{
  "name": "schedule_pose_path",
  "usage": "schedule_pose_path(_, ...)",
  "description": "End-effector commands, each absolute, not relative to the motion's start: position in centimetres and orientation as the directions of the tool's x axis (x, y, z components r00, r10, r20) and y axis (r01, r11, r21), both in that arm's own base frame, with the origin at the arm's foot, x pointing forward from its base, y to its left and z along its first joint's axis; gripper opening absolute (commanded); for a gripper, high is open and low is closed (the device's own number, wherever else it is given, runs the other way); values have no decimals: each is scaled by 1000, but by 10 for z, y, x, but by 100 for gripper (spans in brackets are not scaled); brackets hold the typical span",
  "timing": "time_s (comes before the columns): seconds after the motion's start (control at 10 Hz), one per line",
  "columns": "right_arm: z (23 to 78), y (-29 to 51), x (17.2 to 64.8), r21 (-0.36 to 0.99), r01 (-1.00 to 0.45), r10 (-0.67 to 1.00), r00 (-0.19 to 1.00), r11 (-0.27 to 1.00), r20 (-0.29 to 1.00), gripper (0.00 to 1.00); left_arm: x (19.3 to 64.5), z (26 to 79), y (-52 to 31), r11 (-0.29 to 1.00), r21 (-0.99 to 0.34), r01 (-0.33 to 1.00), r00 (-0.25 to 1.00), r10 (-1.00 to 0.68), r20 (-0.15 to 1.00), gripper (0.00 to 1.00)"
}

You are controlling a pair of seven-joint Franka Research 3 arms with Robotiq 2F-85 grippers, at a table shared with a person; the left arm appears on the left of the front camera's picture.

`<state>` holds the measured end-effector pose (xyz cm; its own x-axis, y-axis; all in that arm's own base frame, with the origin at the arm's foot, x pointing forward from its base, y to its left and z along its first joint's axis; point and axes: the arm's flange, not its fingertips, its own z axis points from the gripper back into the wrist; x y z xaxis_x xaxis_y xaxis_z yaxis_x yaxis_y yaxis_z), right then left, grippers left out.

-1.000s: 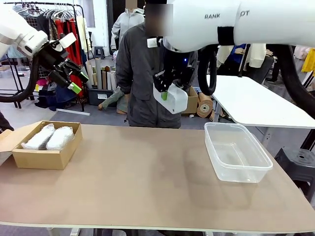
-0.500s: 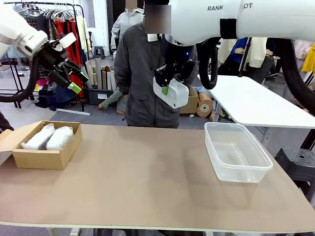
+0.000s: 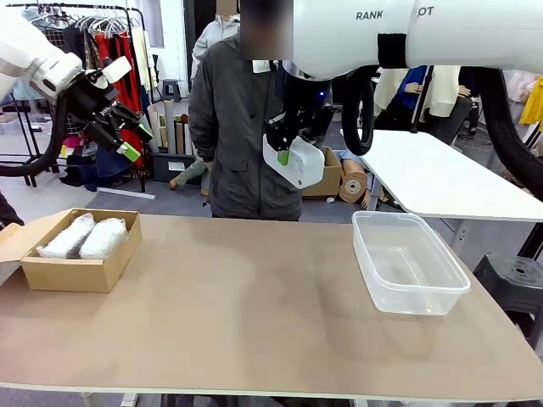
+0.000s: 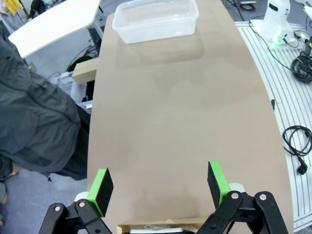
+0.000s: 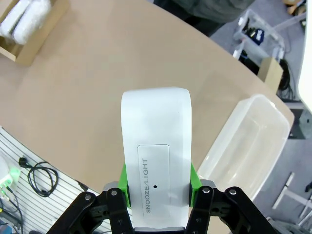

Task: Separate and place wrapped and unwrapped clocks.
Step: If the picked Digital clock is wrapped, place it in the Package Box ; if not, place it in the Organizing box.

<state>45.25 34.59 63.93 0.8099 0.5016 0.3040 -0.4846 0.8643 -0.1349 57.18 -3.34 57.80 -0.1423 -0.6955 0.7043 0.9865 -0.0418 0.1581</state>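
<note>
up above the table (image 3: 254, 322), the right gripper (image 3: 285, 153) is clamped on the bare clock (image 3: 299, 163), holding it in the air in front of the person (image 3: 242, 127) at the far side. its green pads (image 5: 192, 176) press the clock's two sides, and the face marked "snooze/light" (image 5: 155, 185) looks back at the wrist camera. below it and to the robot's right sits the tub (image 3: 407, 261). the two wrapped clocks (image 3: 85, 237) lie side by side in the box (image 3: 76, 271) near the table's left end. the left gripper (image 3: 127, 142) hangs high over that box with its jaws spread wide and nothing between its pads (image 4: 103, 189).
</note>
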Motion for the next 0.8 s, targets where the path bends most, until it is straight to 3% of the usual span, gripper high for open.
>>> schedule_pose_path(0.0, 642, 346, 451, -136, -486, 503, 807, 863, 309, 0, 571, 579, -32, -41, 155, 987, -138, -706, 695, 100)
schedule_pose_path(0.5, 639, 346, 453, -135, -485, 502, 810, 864, 304, 0, 571, 579, -32, -41, 155, 987, -138, -706, 695, 100)
schedule_pose_path(0.7, 637, 323, 456, -171, -633, 655, 710, 755, 259, 0, 571, 579, -32, -41, 155, 987, -138, -706, 695, 100)
